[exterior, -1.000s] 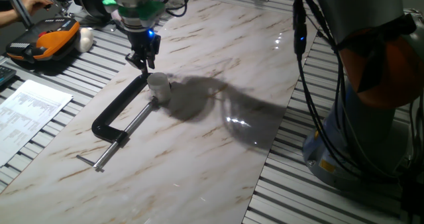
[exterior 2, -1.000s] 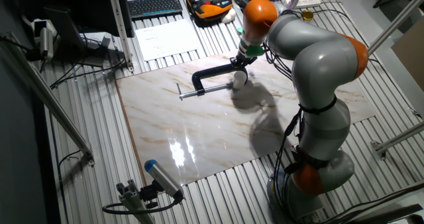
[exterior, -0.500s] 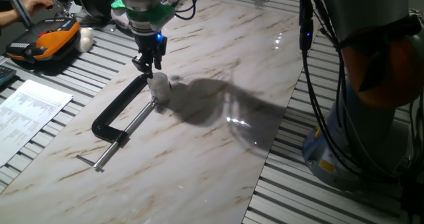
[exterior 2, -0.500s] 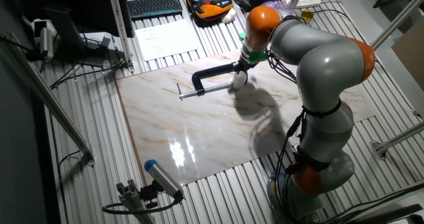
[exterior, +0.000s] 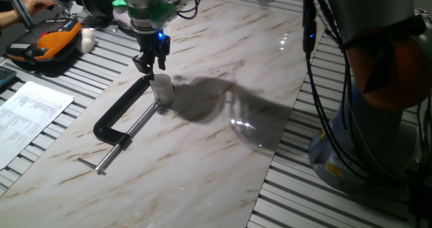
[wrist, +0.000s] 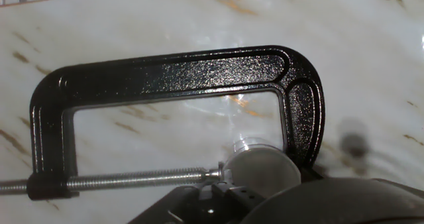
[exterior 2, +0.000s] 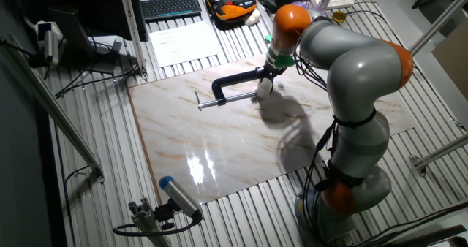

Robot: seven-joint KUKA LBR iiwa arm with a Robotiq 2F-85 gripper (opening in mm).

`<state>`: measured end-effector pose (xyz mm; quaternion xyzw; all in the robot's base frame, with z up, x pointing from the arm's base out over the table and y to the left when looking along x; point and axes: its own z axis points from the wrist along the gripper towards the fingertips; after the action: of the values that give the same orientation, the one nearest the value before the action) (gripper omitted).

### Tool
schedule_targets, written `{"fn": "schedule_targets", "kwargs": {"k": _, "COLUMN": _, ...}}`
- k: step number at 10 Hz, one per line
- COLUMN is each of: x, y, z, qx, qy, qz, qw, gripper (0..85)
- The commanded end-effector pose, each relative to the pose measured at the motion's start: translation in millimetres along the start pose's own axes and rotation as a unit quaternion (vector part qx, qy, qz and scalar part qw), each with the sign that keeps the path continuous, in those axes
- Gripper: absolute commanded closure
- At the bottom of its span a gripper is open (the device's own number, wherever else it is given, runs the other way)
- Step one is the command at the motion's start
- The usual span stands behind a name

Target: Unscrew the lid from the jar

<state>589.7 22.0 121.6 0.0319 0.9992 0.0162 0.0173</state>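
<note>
The small whitish jar stands on the marble board, clamped in the black C-clamp, with its white lid on top. My gripper hangs just above and slightly left of the lid, fingers apart, holding nothing. In the other fixed view the gripper is over the jar. The hand view looks down on the lid, seated between the clamp's screw tip and the clamp frame; a bit of translucent jar rim shows. My fingers are visible there at the bottom edge.
An orange case and a white lump lie at the far left. A printed sheet lies on the slatted table. A person's hand is at the top left. The robot's base stands beside the board.
My gripper has shifted a little to the right, closer over the jar, then held nearly still. Jar and clamp have not moved.
</note>
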Motion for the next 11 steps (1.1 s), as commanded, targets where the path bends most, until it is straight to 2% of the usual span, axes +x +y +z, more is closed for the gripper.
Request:
{"fn": "schedule_targets", "kwargs": {"k": 1, "x": -0.1, "y": 0.3, "z": -0.6, "qx": 0.003, "qy": 0.001, "qz": -0.009, "qw": 1.0, "gripper": 34.0}}
{"fn": "schedule_targets", "kwargs": {"k": 2, "x": 0.7, "y": 0.6, "z": -0.1, "qx": 0.006, "qy": 0.004, "qz": -0.013, "qw": 0.9999, "gripper": 34.0}}
{"fn": "schedule_targets", "kwargs": {"k": 5, "x": 1.1, "y": -0.2, "z": 0.0, "qx": 0.013, "qy": -0.003, "qz": -0.02, "qw": 0.9997, "gripper": 34.0}}
{"fn": "schedule_targets", "kwargs": {"k": 9, "x": 2.9, "y": -0.3, "z": 1.0, "qx": 0.007, "qy": 0.007, "qz": -0.009, "qw": 0.9999, "gripper": 34.0}}
{"fn": "schedule_targets", "kwargs": {"k": 10, "x": 2.9, "y": -0.2, "z": 1.3, "qx": 0.007, "qy": 0.008, "qz": -0.006, "qw": 0.9999, "gripper": 17.0}}
{"fn": "schedule_targets", "kwargs": {"k": 11, "x": 2.9, "y": 0.0, "z": 1.6, "qx": 0.008, "qy": 0.006, "qz": -0.004, "qw": 0.9999, "gripper": 17.0}}
